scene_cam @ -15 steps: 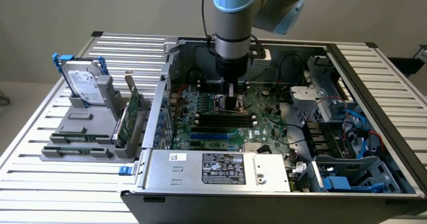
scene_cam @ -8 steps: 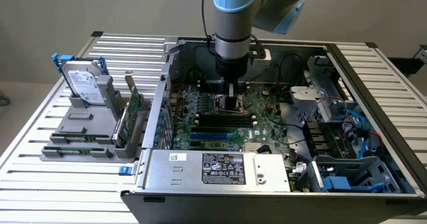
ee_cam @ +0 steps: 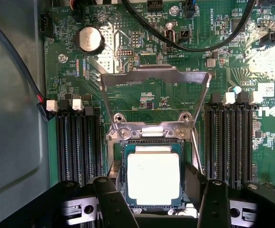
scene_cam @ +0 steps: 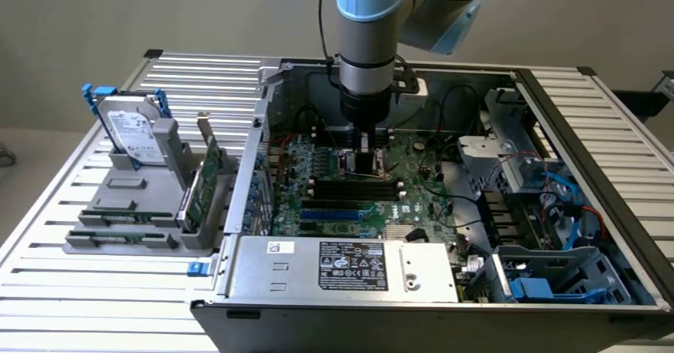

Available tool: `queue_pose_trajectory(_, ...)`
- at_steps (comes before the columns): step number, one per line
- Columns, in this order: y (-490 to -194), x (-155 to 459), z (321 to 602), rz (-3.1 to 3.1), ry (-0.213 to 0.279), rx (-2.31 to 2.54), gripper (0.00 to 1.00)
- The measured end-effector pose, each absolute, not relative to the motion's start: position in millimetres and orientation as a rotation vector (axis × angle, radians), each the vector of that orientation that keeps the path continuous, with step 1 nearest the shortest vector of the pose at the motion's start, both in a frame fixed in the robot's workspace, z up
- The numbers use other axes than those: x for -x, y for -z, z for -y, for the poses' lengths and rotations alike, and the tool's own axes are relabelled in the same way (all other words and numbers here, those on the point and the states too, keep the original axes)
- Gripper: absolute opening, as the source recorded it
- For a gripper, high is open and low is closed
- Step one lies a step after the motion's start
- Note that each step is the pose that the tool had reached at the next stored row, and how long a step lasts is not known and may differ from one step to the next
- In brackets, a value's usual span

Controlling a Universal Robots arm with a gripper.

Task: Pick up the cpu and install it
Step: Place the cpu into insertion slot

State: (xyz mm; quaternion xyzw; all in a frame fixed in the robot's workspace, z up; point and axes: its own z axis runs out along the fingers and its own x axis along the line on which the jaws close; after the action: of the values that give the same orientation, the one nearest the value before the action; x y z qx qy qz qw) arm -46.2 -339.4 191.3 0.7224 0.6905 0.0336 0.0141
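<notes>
The gripper (ee_cam: pixel 154 205), reaching straight down into the open computer case (scene_cam: pixel 589 124), is closed narrowly on the cpu (ee_cam: pixel 153 178), its two dark fingers (ee_cam: pixel 112 199) pressing on opposite edges of the chip. The cpu lies flat directly below the wrist, over the socket (ee_cam: pixel 152 143) on the green circuit board (ee_cam: pixel 251 61). Being square, it has no long side, and its edges run parallel to the socket's. The hinged metal cover (ee_cam: pixel 154 76) stands swung open beyond it, between the memory slots (ee_cam: pixel 78 142)
</notes>
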Motion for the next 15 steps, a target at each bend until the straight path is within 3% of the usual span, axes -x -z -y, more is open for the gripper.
queue_pose_trajectory(15,-208,46,339,-2.150,-0.104,-2.249,0.62)
